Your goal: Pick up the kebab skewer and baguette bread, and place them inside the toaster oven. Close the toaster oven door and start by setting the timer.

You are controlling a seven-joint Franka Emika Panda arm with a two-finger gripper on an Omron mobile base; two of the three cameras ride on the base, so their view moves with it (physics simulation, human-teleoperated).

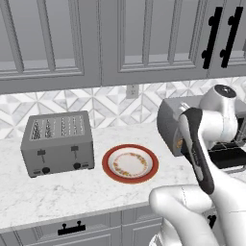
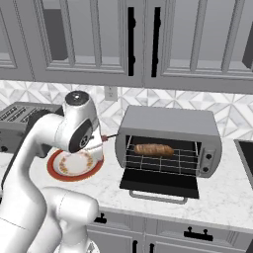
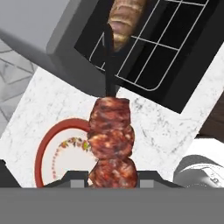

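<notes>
My gripper (image 3: 111, 178) is shut on the kebab skewer (image 3: 111, 141), a stick with brown meat chunks whose dark tip points at the toaster oven (image 3: 57, 43). In the right base view the skewer's tip (image 2: 110, 136) pokes out from behind my wrist, just left of the toaster oven (image 2: 168, 121) and above the plate. The baguette bread (image 2: 153, 149) lies on the wire rack (image 2: 163, 160) inside the oven; the hand view shows the baguette (image 3: 124, 17) at the top. The toaster oven door (image 2: 160, 185) hangs open, flat over the counter.
A red-rimmed plate (image 1: 129, 163) sits on the marble counter between the grey four-slot toaster (image 1: 57, 144) and the oven, below the held skewer. Wall cabinets (image 2: 128, 39) hang above. A dark recess (image 2: 245, 153) lies at the counter's right end.
</notes>
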